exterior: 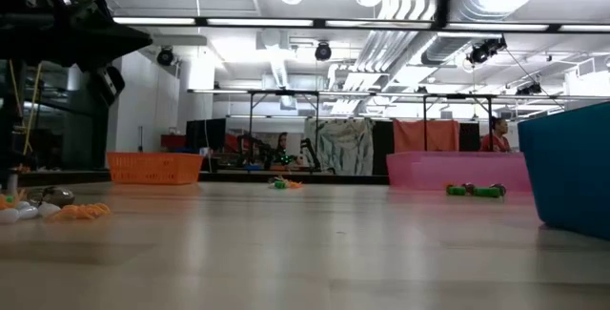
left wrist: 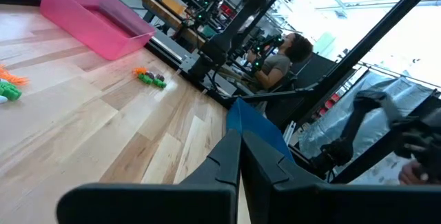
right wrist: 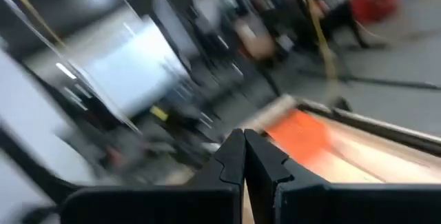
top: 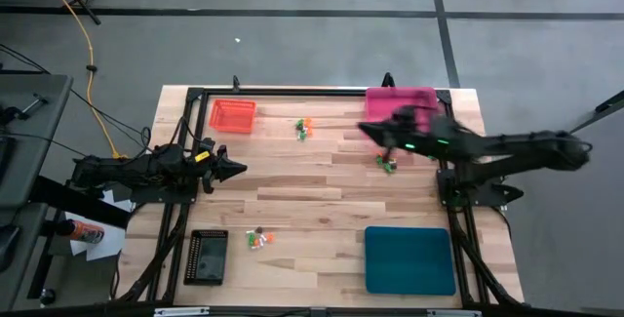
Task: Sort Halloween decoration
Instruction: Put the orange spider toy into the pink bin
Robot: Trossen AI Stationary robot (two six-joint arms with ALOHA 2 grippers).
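Three small clusters of green, orange and white trinkets lie on the wooden table: one at the far middle (top: 304,129), one right of centre (top: 387,164), one near the front left (top: 258,239). My left gripper (top: 232,169) hovers at the table's left side, shut and empty, as its wrist view (left wrist: 240,145) shows. My right gripper (top: 375,134) is raised by the pink tray's near left corner, just beyond the right-hand cluster. Its fingers meet in its wrist view (right wrist: 244,145), and nothing shows between them.
An orange tray (top: 232,115) stands at the far left, a pink tray (top: 400,100) at the far right, a teal tray (top: 409,258) at the near right and a black tray (top: 207,256) at the near left. A person (left wrist: 279,55) sits beyond the table's right side.
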